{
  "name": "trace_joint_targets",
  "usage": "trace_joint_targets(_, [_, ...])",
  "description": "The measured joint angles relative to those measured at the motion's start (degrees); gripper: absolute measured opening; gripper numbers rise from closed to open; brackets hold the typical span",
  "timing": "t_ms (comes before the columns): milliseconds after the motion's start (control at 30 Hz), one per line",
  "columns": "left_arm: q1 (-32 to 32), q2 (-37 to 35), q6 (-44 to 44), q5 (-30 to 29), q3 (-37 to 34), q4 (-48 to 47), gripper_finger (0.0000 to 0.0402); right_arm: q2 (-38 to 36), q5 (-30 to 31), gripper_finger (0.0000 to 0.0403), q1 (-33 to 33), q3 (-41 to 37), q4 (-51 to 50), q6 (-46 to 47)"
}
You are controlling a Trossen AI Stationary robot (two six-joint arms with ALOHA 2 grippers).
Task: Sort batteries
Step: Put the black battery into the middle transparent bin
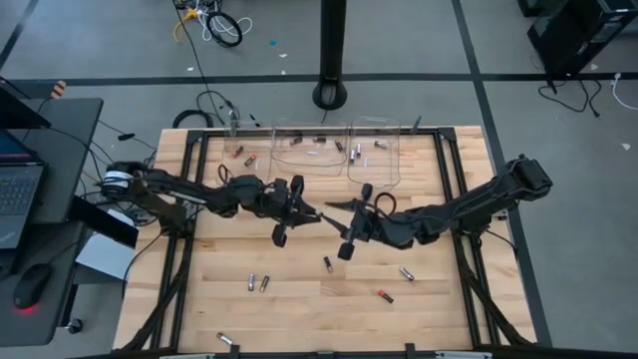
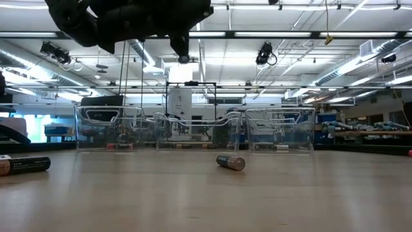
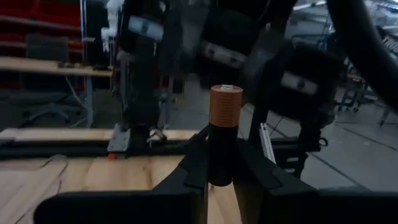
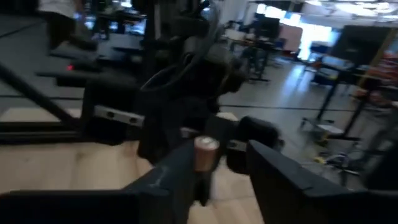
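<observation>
- Fingers [image 3: 193, 168] of the left gripper [image 1: 311, 211] are clamped on the dark lower body of the held battery [image 3: 224, 109]. They hang above the middle of the worktop [image 1: 299, 309], reaching in from the left.
- In the left wrist view the held battery stands straight out from between the fingers. Its copper-coloured end is clear of them and points towards the right arm, so its long axis runs along the line between the two grippers.
- Just right of centre, the right gripper [image 1: 341, 206] meets the left one tip to tip. In the right wrist view its fingers [image 4: 280, 171] stand apart, with the same battery's copper end [image 4: 204, 149] close against one finger and a clear gap to the other.
- My reading is that the left arm alone carries the battery. The coming move then turns on the right fingers backing off along the battery's axis rather than across it, so they do not knock the free end.
- The clear bins [image 1: 374, 178] lie at the far edge, straight beyond the meeting point and to both sides of it, so the left arm would have to swing the battery away and to the left for the left bin.
- Loose batteries [image 1: 327, 263] wait on the near half of the worktop, well apart from both grippers.
</observation>
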Motion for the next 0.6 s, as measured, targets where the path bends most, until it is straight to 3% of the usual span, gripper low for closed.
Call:
trace_joint_targets(100, [2.7,-2.5,0.0,0.5,0.6,-7.5,0.0051,-2.0,3.3,0.0183,1.3,0.0,-4.3,-0.6])
trace_joint_targets(233, [7.5,-5.2,2.4,0.9,5.8,-27.7,0.0051,-5.4,8.0,0.0180,3.2,0.0,-14.6,2.3])
trace_joint_targets(400, [14.5,-4.7,11.1,-4.7,18.6,-58.3,0.0051,-7.3,12.0,0.0110,4.4,0.0,-30.8,14.3])
trace_joint_targets(533, [21.1,-1.7,16.8,-7.6,29.1,-75.4,0.0051,-6.5,12.3,0.0027,4.9,0.0,-39.0,21.7])
trace_joint_targets(600, [24.2,1.3,18.6,-7.8,34.3,-81.8,0.0051,-5.3,12.5,0.0011,5.1,0.0,-41.3,23.5])
